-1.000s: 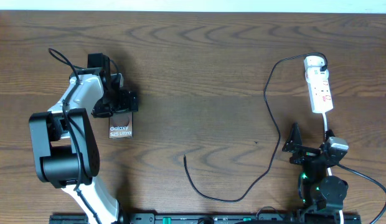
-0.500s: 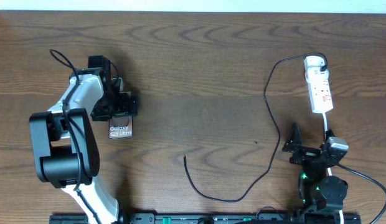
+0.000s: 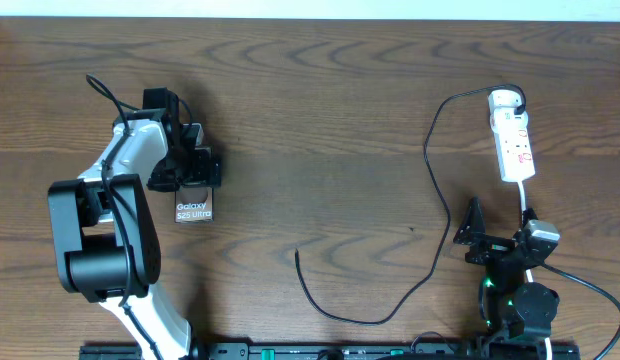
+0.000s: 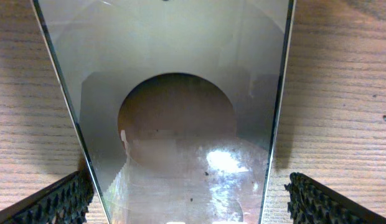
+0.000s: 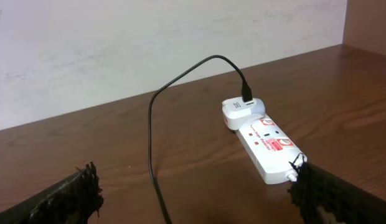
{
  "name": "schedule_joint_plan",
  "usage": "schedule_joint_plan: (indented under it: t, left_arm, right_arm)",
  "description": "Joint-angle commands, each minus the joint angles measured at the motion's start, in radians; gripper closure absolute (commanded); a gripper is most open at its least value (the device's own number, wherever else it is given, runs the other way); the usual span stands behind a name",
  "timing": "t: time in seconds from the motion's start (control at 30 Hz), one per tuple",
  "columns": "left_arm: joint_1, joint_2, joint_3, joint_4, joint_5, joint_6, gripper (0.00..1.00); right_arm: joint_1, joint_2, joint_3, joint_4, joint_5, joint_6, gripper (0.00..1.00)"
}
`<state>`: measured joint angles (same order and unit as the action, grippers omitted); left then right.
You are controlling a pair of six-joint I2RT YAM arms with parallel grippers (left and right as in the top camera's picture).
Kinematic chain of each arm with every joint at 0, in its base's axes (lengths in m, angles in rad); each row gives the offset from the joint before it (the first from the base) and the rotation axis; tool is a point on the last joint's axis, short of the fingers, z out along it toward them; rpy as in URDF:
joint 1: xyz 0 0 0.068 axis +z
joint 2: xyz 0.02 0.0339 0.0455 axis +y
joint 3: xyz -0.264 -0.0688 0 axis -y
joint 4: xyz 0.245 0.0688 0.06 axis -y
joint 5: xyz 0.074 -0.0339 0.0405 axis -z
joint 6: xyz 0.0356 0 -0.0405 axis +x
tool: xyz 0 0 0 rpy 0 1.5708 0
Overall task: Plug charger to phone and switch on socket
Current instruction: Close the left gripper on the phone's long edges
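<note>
The phone (image 3: 193, 209), a dark brown slab with pale lettering, lies flat at the left. My left gripper (image 3: 196, 168) is over its far end, and its open jaws (image 4: 190, 202) straddle the glossy phone (image 4: 174, 118), which fills the left wrist view. The charger (image 3: 430, 190), a thin black cable, runs from the socket (image 3: 514, 145) down to its free plug tip (image 3: 297, 254) on the table. My right gripper (image 3: 468, 232) is open and empty near the front right. In the right wrist view (image 5: 193, 196) it faces the socket (image 5: 268, 143) and the cable (image 5: 152, 124).
The socket's white cord (image 3: 526, 205) runs down towards my right arm's base (image 3: 520, 300). My left arm's base (image 3: 226, 351) stands at the front left. A white adapter (image 5: 238, 112) sits at the socket's far end. A pale wall lies behind the table.
My left gripper has barely moved over the phone's far end. The right arm, cable and socket have not moved.
</note>
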<state>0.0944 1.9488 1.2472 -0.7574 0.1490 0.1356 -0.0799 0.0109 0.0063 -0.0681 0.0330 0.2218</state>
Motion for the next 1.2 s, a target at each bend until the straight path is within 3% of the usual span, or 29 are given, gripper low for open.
schedule_joint_plan:
  t: [0.0, 1.17]
  left_arm:
    - [-0.002, 0.01, -0.053, 0.023, -0.011, 0.021, 0.02]
    - [-0.003, 0.01, -0.075, 0.066, -0.008, 0.096, 0.02]
  right_arm:
    - [-0.002, -0.005, -0.001, -0.004, 0.002, -0.01, 0.01]
    - [-0.002, -0.005, -0.001, -0.004, 0.002, -0.01, 0.01]
